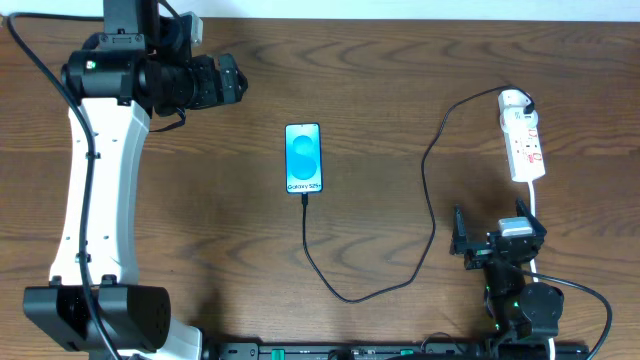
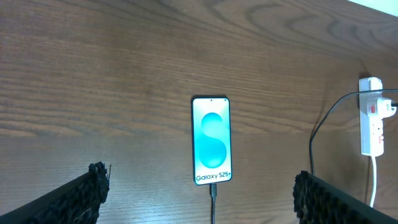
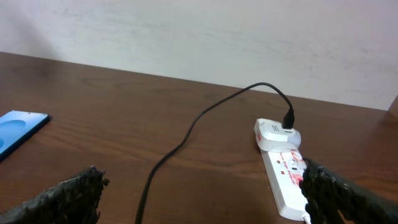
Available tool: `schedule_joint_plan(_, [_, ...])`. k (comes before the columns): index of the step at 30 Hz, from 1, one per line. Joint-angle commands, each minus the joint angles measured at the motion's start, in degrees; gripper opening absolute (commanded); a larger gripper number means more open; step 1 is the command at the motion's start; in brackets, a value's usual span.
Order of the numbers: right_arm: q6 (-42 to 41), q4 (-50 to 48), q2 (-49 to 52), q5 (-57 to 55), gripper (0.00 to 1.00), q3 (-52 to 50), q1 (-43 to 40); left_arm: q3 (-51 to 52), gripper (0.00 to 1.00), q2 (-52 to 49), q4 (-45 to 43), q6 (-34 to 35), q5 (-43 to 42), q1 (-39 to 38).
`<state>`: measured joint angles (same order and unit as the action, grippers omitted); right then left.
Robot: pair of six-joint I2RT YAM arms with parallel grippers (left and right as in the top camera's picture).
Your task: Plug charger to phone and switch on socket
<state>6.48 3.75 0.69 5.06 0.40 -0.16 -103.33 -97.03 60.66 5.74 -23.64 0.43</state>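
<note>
The phone (image 1: pixel 304 157) lies flat mid-table with its blue screen lit; it also shows in the left wrist view (image 2: pixel 211 140) and at the left edge of the right wrist view (image 3: pixel 17 129). The black charger cable (image 1: pixel 345 290) sits in the phone's bottom end and loops right and up to the white socket strip (image 1: pixel 524 140), where its plug is seated (image 3: pixel 288 118). The strip also shows in the left wrist view (image 2: pixel 372 124). My left gripper (image 1: pixel 237 82) is open and empty, up and left of the phone (image 2: pixel 202 199). My right gripper (image 1: pixel 497 232) is open and empty just below the strip (image 3: pixel 202 193).
The strip's white cord (image 1: pixel 537 205) runs down past my right gripper. The left arm's white links (image 1: pixel 95 190) stretch along the table's left side. A pale wall (image 3: pixel 199 31) stands behind the table's far edge.
</note>
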Motion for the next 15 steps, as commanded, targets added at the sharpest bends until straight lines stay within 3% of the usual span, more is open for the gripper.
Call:
schedule_joint_plan(1, [-0.85,0.31,-0.39,-0.85,0.99,-0.09,0.37,0.13,0.96,0.42,0.17,-0.55,0.31,0.00])
schedule_joint_plan(15, [-0.85,0.31,-0.39,-0.85,0.99,-0.09,0.37,0.13,0.96,0.96,-0.02,-1.16,1.20,0.00])
